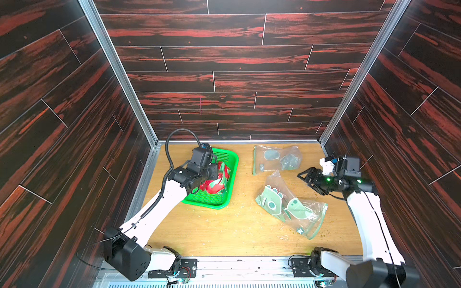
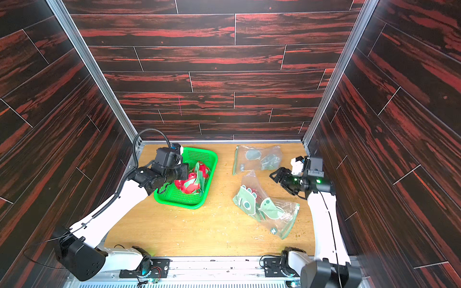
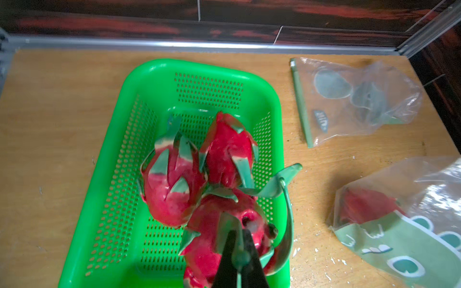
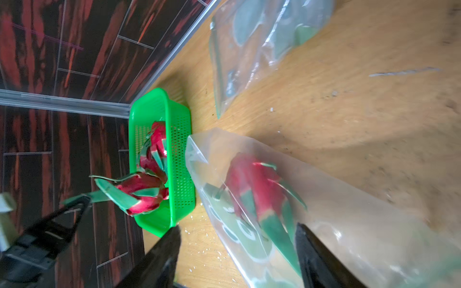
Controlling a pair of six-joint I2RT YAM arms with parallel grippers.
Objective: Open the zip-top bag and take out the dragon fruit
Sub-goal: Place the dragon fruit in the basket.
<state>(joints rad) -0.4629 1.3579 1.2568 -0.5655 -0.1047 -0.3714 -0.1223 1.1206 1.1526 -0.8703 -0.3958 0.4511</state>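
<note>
Left gripper [image 3: 239, 239] pinches 1 dragon fruit [image 3: 207, 224]; bag [image 3: 424, 179] print half-hides another.

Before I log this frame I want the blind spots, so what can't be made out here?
- Left gripper: hidden behind its own wrist in both top views; the left wrist view shows it shut on the held dragon fruit's leaf.
- Bagged dragon fruit: in the top views, masked by the printed bag's green print.
- Zip of the printed bag: open or shut unclear in a top view; cut off in the right wrist view.
- Far bag's label: too blurred to read.
</note>
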